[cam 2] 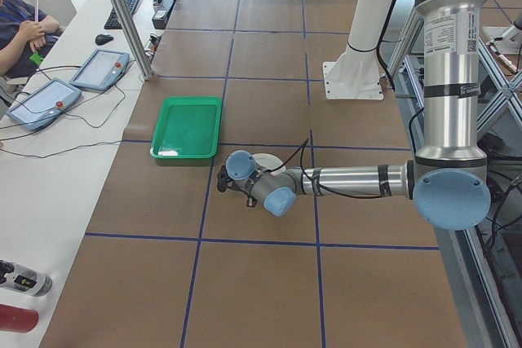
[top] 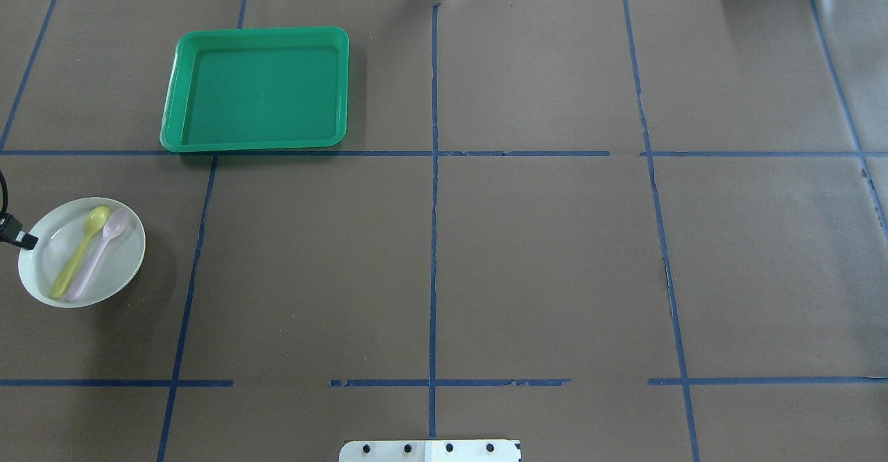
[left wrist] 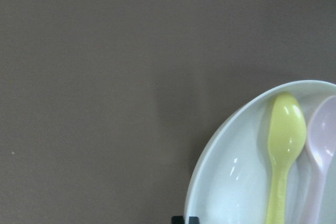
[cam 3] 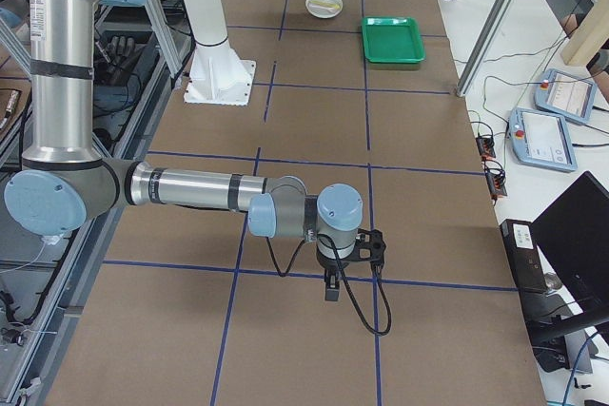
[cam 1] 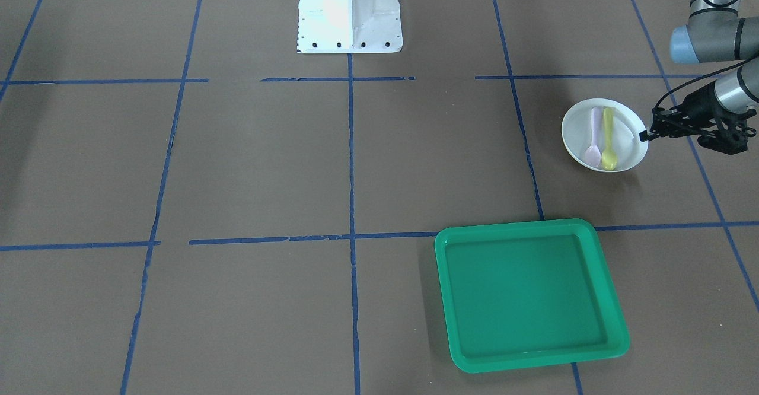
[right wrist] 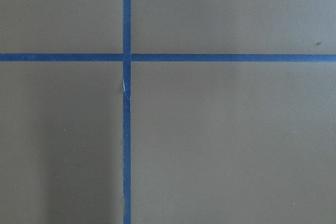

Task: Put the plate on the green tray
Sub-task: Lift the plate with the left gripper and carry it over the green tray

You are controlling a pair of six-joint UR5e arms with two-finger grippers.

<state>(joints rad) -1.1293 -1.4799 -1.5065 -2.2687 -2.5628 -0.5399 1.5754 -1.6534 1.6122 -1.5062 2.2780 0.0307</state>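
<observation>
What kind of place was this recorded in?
Most likely a robotics lab work cell: a table gridded with blue tape, teach pendants on a side bench, and a seated operator beside them.

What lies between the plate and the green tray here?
Only bare table paper and blue tape lines separate the plate and green tray, seen clearly in the overhead view.
</observation>
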